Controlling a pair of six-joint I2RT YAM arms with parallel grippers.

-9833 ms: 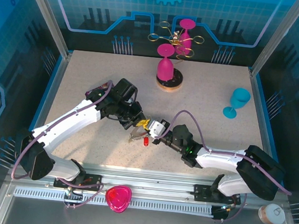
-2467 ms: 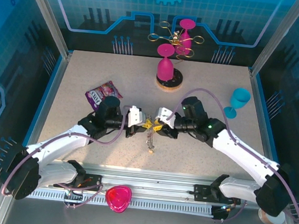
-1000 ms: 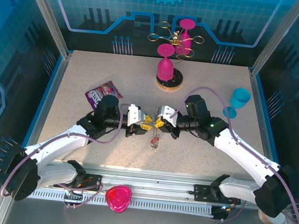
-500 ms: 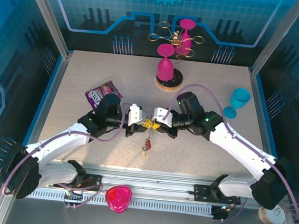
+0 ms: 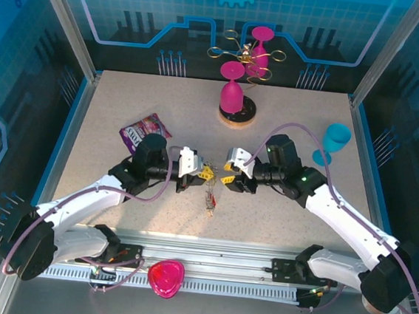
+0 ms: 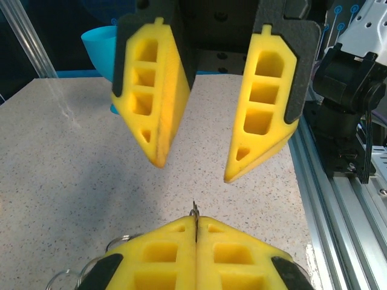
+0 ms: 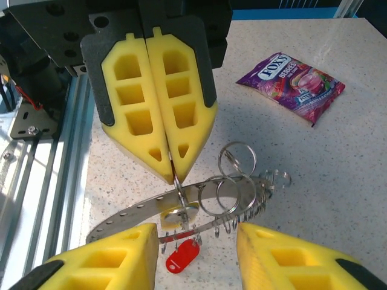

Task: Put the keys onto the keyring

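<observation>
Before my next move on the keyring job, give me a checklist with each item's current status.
1. Left end effector shut on a thin metal piece at the edge of the flat grey metal keyring: ok.
2. Right end effector open, nothing between its pads: ok.
3. Keyring lifted off the speckled table: ok.
4. Small red-headed key hangs under the ring; properly threaded on: cannot tell.
5. Purple candy packet lies apart from the ring: ok.
</observation>
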